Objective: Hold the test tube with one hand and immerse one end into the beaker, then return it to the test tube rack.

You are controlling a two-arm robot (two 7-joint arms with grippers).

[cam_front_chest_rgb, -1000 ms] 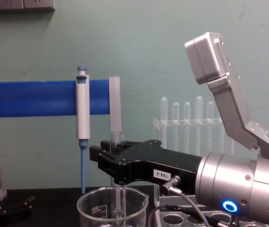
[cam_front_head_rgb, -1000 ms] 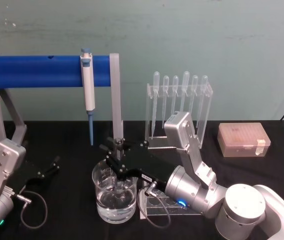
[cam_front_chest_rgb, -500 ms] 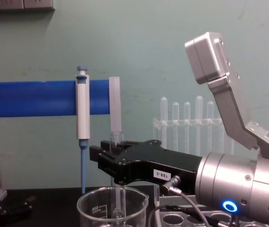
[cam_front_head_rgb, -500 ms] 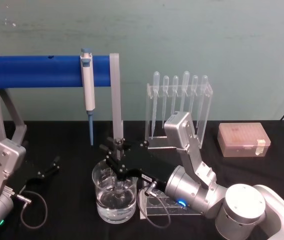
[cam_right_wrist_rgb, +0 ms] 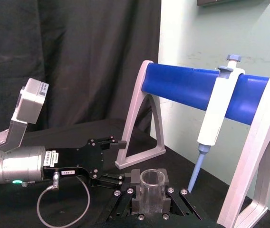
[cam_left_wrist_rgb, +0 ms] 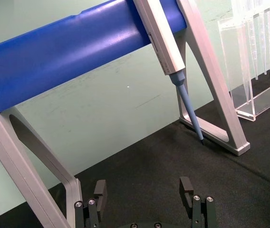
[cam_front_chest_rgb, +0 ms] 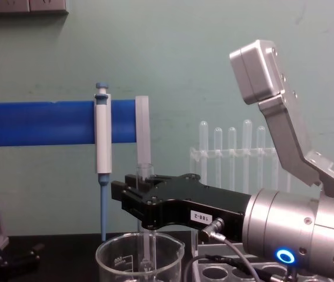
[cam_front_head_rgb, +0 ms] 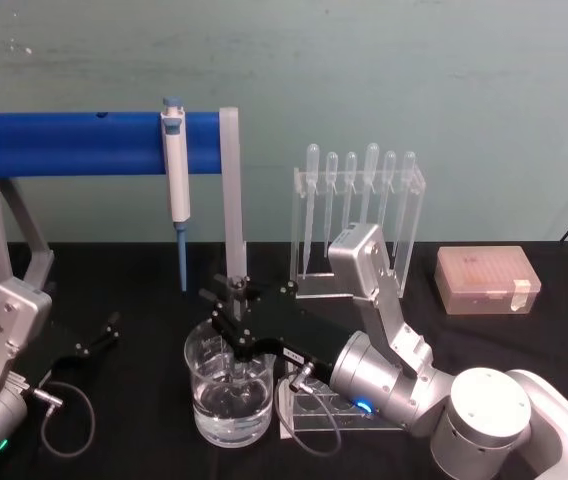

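Nothing is visibly changing place since the earlier pictures: the right gripper point(cam_front_head_rgb: 232, 325) is still staying over the beaker point(cam_front_head_rgb: 204, 385), and the tube is at the same height. The fingers of this gripper are clenching the test tube point(cam_front_chest_rgb: 146, 173) at its upper part, and the tube is standing upright. Its open rim is rising a little above the black fingers, and its lower end is hanging down inside the beaker. In the right wrist view the tube point(cam_right_wrist_rgb: 153, 183) is sitting between the two pads. The beaker is standing on the black table point(cam_front_head_rgb: 144, 290) at about 6 o'clock of the head view, with clear liquid in its bottom; whether the tube end is reaching the liquid I cannot tell. The clear test tube rack point(cam_front_head_rgb: 309, 410) is lying just beside the beaker at its 3 o'clock, under the right wrist. The white-and-blue pipettor point(cam_front_head_rgb: 175, 170) is hanging on the blue bar point(cam_front_head_rgb: 74, 143) at 11 o'clock of the beaker. The left gripper point(cam_front_head_rgb: 104, 335) is resting at 9 o'clock of the beaker, well apart from it, with its fingers point(cam_left_wrist_rgb: 186, 187) spread and holding nothing.
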